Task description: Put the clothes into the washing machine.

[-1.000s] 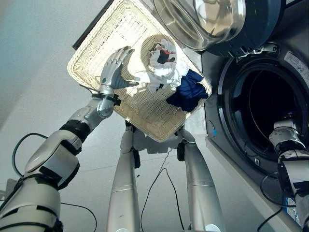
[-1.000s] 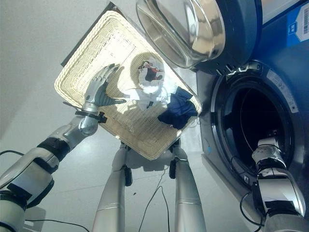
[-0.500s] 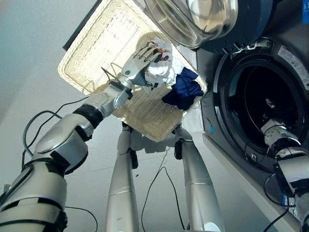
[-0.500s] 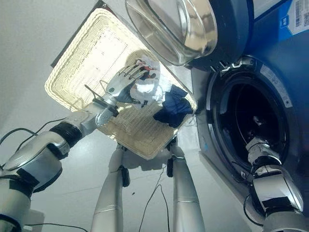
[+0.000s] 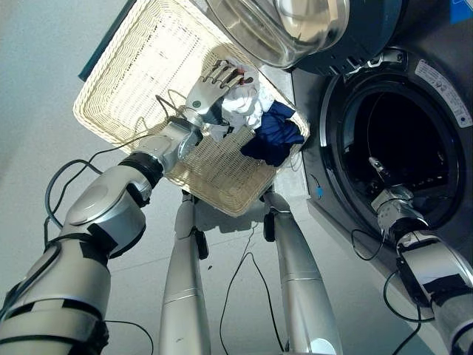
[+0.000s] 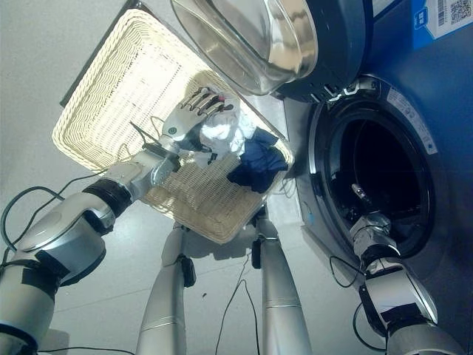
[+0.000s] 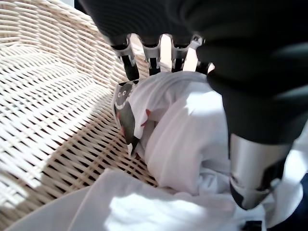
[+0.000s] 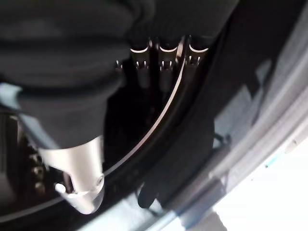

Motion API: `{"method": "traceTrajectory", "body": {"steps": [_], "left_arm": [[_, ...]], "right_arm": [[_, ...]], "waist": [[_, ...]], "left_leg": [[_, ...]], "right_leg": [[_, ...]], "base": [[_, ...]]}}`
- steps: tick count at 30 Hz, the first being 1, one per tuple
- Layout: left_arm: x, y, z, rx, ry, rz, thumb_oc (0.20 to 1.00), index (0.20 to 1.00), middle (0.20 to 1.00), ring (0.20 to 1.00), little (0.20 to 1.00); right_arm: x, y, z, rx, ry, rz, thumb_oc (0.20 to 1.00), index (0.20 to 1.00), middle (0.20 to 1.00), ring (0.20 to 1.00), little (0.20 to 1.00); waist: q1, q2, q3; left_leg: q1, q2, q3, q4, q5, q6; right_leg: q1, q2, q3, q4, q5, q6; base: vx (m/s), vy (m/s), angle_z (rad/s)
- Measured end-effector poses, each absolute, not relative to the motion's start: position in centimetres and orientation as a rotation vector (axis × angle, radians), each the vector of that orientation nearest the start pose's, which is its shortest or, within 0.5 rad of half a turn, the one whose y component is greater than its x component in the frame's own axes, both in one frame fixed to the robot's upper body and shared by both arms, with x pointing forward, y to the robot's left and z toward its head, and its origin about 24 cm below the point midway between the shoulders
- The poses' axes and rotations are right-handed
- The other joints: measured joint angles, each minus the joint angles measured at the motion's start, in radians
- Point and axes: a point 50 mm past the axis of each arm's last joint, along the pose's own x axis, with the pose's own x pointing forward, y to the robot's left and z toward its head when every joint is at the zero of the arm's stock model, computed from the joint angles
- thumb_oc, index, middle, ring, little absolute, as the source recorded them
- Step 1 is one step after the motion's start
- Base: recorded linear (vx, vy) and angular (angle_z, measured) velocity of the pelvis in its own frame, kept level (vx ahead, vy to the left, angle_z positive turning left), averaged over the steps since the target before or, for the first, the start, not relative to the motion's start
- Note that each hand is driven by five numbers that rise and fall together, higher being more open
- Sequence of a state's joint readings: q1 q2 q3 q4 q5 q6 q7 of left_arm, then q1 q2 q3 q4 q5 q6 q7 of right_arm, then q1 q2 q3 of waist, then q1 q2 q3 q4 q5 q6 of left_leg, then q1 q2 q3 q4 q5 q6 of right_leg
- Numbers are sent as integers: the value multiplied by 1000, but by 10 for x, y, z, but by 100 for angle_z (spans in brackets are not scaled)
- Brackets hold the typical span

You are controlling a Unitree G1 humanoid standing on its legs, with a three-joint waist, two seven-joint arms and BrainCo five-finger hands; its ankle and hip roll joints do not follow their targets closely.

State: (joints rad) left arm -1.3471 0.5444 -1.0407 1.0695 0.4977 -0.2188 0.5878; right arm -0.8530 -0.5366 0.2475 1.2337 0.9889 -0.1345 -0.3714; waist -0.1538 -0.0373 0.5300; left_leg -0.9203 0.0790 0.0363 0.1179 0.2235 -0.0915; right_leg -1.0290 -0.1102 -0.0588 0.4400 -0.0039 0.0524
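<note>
Where left hand [image 5: 211, 89] rests, white garment [image 7: 187, 130] (basketed)

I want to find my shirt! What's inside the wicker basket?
Inside the wicker basket lie a white garment and a dark blue garment. The left hand rests on the white one. Anything underneath the clothes is covered.

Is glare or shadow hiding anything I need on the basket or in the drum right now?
Both eye views: sunlight washes out the wicker basket and white garment; the washing machine drum is black. Left wrist view: left hand dark against the lit cloth. Right wrist view: mostly dark.
</note>
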Motion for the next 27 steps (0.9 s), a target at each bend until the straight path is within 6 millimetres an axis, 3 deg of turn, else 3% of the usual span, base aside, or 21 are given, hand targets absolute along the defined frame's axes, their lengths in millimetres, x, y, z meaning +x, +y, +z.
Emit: {"method": "traceTrajectory", "body": {"steps": [7, 8, 9, 17, 27], "left_arm": [[414, 139, 244, 1647, -773, 101, 1000, 1000, 1000, 1000, 1000], [415, 139, 244, 1647, -771, 103, 442, 442, 442, 442, 442], [415, 139, 244, 1648, -769, 103, 200, 200, 200, 200, 200], [417, 140, 255, 1663, -761, 132, 200, 200, 200, 200, 200], [417, 144, 252, 1626, -729, 124, 200, 200, 200, 200, 200]], "right_arm": [[366, -289, 84, 325, 135, -645, 1000, 1000, 1000, 1000, 1000], [366, -288, 85, 328, 123, -636, 1000, 1000, 1000, 1000, 1000], [367, -287, 87, 330, 111, -629, 1000, 1000, 1000, 1000, 1000], [375, -268, 98, 366, 36, -562, 1000, 1000, 1000, 1000, 1000], [381, -250, 111, 403, -56, -488, 1000, 1000, 1000, 1000, 1000]], "waist": [[-5, -1, -1], [-6, -1, -1], [-7, -1, -1], [-22, -3, -2], [-21, -3, -2]], "left_leg": [[0, 1, 14, 0, -1, 1], [0, 1, 15, 1, -1, 0], [0, 1, 15, 1, -1, 0], [0, 0, 17, 2, -1, 0], [1, 1, 22, 7, -3, -2]], "right_leg": [[-14, 3, 16, 10, -2, 3], [-14, 3, 16, 10, -2, 3], [-14, 3, 16, 10, -2, 3], [-14, 3, 20, 10, 3, -2], [-17, 5, 26, 10, 3, 0]], "base": [[0, 4, -3], [0, 0, 0], [0, 0, 0], [0, 0, 0], [0, 3, 0]]}}
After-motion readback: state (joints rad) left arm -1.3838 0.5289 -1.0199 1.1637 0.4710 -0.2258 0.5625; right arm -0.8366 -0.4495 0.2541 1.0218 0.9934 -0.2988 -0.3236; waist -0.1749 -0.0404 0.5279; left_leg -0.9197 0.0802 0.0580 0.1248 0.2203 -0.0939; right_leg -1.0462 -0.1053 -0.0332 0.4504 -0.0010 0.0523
